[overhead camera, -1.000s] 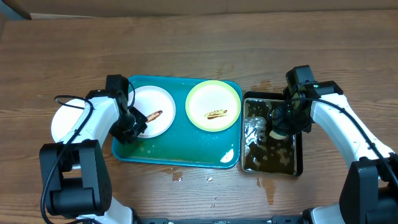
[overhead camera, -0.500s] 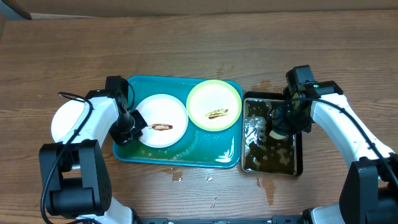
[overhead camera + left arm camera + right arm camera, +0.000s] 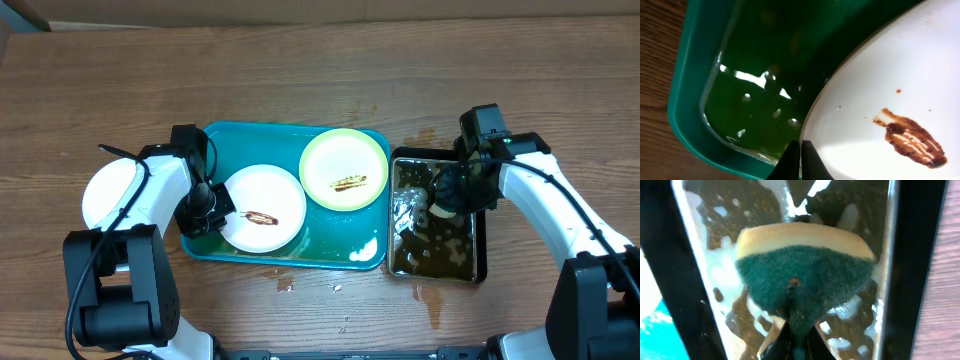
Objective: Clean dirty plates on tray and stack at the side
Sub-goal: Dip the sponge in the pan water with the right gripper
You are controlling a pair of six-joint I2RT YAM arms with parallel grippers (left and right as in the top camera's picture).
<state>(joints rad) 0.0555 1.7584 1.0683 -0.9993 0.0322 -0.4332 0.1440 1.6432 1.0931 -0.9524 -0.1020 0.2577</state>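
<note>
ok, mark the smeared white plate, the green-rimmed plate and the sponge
round white plate with brown smear (image 3: 262,195), overhead view, bare face above the smear.
round plate with pale green rim (image 3: 343,160), overhead view, centre above its smear.
yellow-backed green sponge (image 3: 805,267), right wrist view, green scouring face.

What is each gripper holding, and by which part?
The left gripper pinches the smeared white plate by its rim; the right gripper pinches the sponge by its green edge.
</note>
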